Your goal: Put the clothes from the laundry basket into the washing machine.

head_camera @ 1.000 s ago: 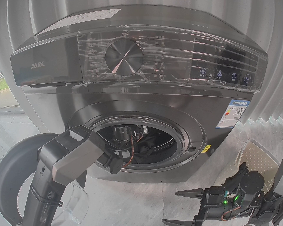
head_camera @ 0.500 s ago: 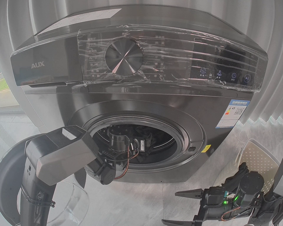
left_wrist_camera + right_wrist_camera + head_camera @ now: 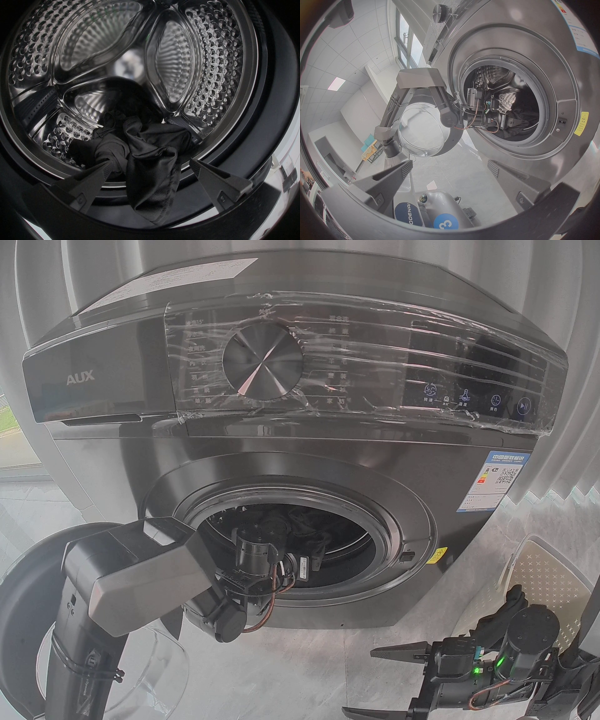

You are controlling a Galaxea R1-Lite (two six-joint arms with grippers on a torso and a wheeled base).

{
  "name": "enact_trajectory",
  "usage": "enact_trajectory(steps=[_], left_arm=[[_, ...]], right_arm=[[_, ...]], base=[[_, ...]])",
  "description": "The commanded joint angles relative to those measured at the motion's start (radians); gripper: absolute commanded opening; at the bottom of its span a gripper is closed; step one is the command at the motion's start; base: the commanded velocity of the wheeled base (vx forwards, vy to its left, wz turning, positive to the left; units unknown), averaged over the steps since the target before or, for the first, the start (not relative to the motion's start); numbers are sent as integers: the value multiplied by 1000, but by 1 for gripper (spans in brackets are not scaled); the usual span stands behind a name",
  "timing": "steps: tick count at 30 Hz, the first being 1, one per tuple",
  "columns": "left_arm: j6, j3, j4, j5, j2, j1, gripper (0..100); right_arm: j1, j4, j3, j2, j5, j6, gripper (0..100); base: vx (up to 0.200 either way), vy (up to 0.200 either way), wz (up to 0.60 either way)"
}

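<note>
Black fingers of my left tool (image 3: 151, 162) are spread wide at the mouth of the washing machine (image 3: 300, 446), holding nothing. Just beyond them the black clothes (image 3: 137, 147) lie bunched in the steel drum (image 3: 203, 62), one fold hanging out over its front rim. My right tool (image 3: 361, 680), also spread and empty, hangs low beside the white laundry basket (image 3: 550, 577)

Counts: 1 washing machine (image 3: 325, 452), with 1 round door (image 3: 28, 596), 1 drum (image 3: 218, 62) and 1 control dial (image 3: 262, 361). 1 laundry basket (image 3: 547, 580). 1 heap of black clothes (image 3: 147, 150); can't tell how many pieces are in it. 2 stickers on the machine front: blue label (image 3: 494, 480), yellow sticker (image 3: 437, 555). 2 grippers: left gripper (image 3: 150, 162), right gripper (image 3: 450, 162).
</note>
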Motion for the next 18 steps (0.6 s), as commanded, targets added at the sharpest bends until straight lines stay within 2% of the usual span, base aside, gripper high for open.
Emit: enact_trajectory(steps=[1, 11, 12, 18], left_arm=[[-2, -22, -2, 0, 49, -4, 100], [-5, -77, 2, -1, 113, -16, 100], [-5, -79, 2, -1, 121, -16, 0], [-7, -96, -2, -1, 140, -13, 0]], right_arm=[[3, -1, 15, 3, 1, 1, 100], [3, -2, 15, 2, 1, 1, 100], [3, -2, 15, 2, 1, 1, 100], [3, -2, 13, 0, 1, 1, 100]], base=[[0, 0, 0], [0, 0, 0], [0, 0, 0], [0, 0, 0]])
